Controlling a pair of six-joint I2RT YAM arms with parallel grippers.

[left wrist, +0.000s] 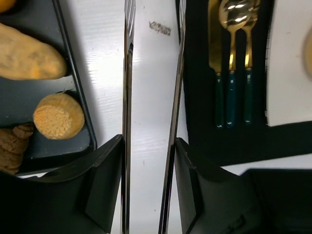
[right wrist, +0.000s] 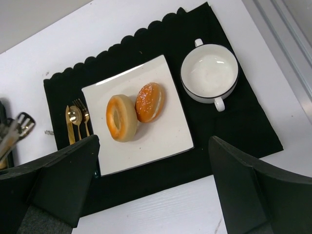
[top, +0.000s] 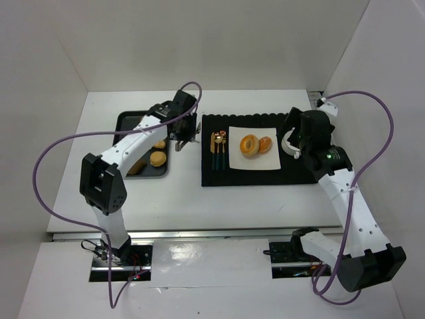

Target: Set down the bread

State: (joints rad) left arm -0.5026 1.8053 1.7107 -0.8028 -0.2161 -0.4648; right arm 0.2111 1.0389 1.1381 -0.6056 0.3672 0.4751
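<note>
A ring bagel (top: 249,145) and a sesame bun (top: 265,144) lie on the white square plate (top: 265,163); both show in the right wrist view (right wrist: 121,117) (right wrist: 149,102). More bread lies in the dark tray (top: 126,121): a round bun (left wrist: 58,115) and a long roll (left wrist: 29,58). My left gripper (top: 184,127) (left wrist: 148,161) holds metal tongs (left wrist: 127,97), whose arms stand apart with nothing between them, over the white strip between tray and placemat. My right gripper (top: 300,141) (right wrist: 153,185) is open and empty above the placemat's far right part.
A black scalloped placemat (top: 219,176) carries the plate, gold cutlery with teal handles (top: 219,147) (left wrist: 234,73) and a white two-handled bowl (right wrist: 209,73). White walls close in the left, back and right sides. The tray's raised rim (left wrist: 80,97) runs beside the left tong arm.
</note>
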